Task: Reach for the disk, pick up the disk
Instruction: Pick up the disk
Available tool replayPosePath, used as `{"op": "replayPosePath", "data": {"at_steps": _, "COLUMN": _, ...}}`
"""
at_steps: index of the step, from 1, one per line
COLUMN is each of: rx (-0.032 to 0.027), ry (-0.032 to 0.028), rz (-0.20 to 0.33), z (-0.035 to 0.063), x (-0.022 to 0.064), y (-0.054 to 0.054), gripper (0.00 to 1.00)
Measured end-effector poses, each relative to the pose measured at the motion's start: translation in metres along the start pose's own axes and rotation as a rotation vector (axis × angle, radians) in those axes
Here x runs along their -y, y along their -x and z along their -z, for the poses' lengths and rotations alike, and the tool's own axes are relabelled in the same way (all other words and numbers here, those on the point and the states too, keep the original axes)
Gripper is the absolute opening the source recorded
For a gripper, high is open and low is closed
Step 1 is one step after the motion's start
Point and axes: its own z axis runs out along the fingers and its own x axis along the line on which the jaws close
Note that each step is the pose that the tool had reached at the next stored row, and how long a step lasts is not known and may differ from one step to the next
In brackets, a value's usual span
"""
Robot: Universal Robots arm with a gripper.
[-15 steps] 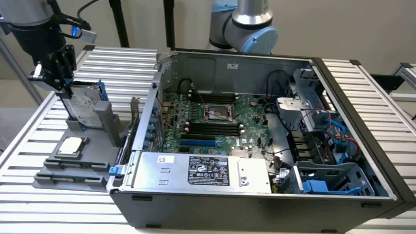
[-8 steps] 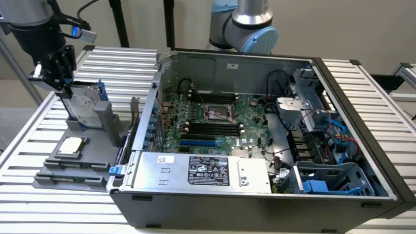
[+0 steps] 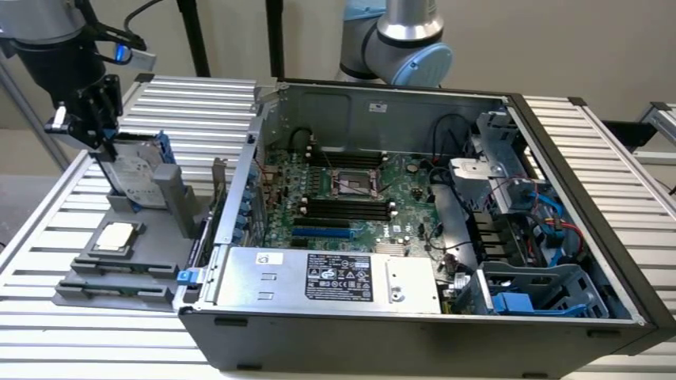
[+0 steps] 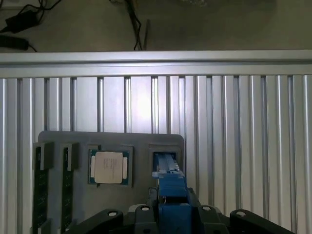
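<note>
The disk (image 3: 132,178), a silver-grey drive with a white label in a blue carrier, stands on edge in a slot of the grey holder (image 3: 158,273) on the exterior view's left. My gripper (image 3: 100,138) reaches down from above and is shut on the disk's upper edge. In the wrist view the blue carrier edge of the disk (image 4: 168,187) rises from the holder's slot straight into my gripper (image 4: 170,209). The disk's lower end sits in the slot.
A square processor chip (image 3: 114,236) (image 4: 109,167) lies in the holder beside the disk, with memory sticks (image 4: 41,185) in slots further along. An open computer case (image 3: 423,332) stands close on the exterior view's right. All rests on a slatted aluminium table (image 3: 32,237).
</note>
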Motion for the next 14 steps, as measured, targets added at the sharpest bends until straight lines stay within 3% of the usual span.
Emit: {"op": "replayPosePath", "data": {"at_steps": 14, "rx": 0.0000, "ry": -0.0007, "rz": 0.000, "z": 0.0000, "x": 0.0000, "y": -0.0004, "gripper": 0.33}}
